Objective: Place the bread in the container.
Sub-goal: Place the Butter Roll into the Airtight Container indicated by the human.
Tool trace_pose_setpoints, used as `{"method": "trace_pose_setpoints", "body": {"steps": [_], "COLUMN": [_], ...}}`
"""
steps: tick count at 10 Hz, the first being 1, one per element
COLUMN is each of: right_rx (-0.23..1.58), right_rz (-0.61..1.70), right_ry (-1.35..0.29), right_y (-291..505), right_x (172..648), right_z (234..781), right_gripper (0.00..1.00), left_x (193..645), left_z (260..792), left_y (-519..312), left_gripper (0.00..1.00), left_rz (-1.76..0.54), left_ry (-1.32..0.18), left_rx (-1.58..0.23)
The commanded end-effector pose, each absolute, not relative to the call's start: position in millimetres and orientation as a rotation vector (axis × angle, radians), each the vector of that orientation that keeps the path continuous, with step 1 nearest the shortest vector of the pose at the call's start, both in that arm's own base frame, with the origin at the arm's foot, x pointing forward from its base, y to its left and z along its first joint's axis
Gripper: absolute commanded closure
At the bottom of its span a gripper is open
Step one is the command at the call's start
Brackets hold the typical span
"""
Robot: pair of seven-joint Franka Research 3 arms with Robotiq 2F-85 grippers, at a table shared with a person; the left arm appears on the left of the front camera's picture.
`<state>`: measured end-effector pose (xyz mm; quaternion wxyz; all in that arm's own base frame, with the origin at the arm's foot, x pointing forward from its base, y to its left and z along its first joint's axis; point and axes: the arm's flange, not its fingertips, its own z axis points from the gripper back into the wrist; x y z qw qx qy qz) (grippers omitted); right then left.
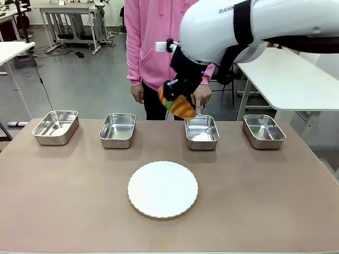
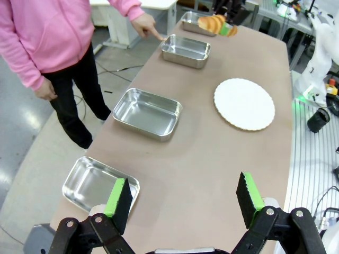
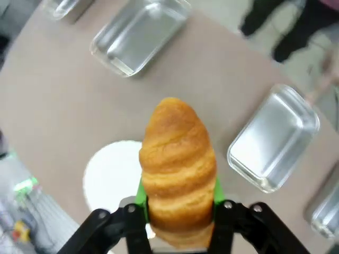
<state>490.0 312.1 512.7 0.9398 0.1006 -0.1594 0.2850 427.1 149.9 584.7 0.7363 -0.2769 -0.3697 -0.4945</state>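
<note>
1. The right gripper [image 1: 174,100] hangs in the air above the far side of the surface [image 1: 254,190], its jaws clamped on the bread [image 1: 180,106]; in the right wrist view the bread [image 3: 177,169] stands up between the green pads.
2. The bread is off the surface, just left of and above the container [image 1: 202,132], the third tray from the left in the far row.
3. The person's hand [image 1: 201,98] points a finger down at that container's far rim.
4. The other trays sit at far left [image 1: 55,127], left of centre [image 1: 117,130] and far right [image 1: 263,130].
5. A white plate [image 1: 162,189] lies near the middle.
6. The left gripper [image 2: 183,203] hovers with jaws wide apart, holding nothing.
</note>
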Motion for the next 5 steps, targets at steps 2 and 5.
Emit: {"method": "trace_pose_setpoints", "body": {"steps": [2, 5], "right_rx": [0.126, 0.156], "right_rz": [0.456, 0.465], "right_ry": [-0.2, -0.275], "right_y": [296.0, 287.1], "right_x": [505.6, 504.2], "right_z": [503.1, 501.1], "right_gripper": [0.49, 0.49], "left_x": [425.9, 425.9], "left_z": [585.4, 585.4], "left_y": [149.6, 149.6], "left_gripper": [0.0, 0.0], "left_rz": [-1.099, -1.099], "left_ry": [-0.819, -0.819], "left_rx": [-0.611, -0.611]}}
